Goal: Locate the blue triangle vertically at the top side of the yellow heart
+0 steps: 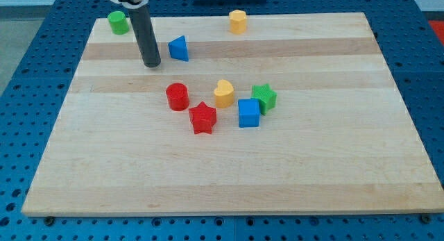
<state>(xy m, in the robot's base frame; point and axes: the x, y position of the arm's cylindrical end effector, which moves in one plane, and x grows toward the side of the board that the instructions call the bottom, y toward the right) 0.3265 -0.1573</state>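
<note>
The blue triangle (179, 48) lies on the wooden board (312, 164) in the upper left part. The yellow heart (223, 93) lies near the board's middle, below and to the right of the triangle. My tip (152, 63) rests on the board just left of the blue triangle and slightly below it, a small gap apart. The dark rod rises from the tip toward the view's top.
A red cylinder (177, 96) and a red star (202, 118) lie left of and below the heart. A blue cube (248, 113) and a green star (264, 97) lie to its right. A green cylinder (118, 22) and a yellow hexagonal block (238, 21) sit along the top edge.
</note>
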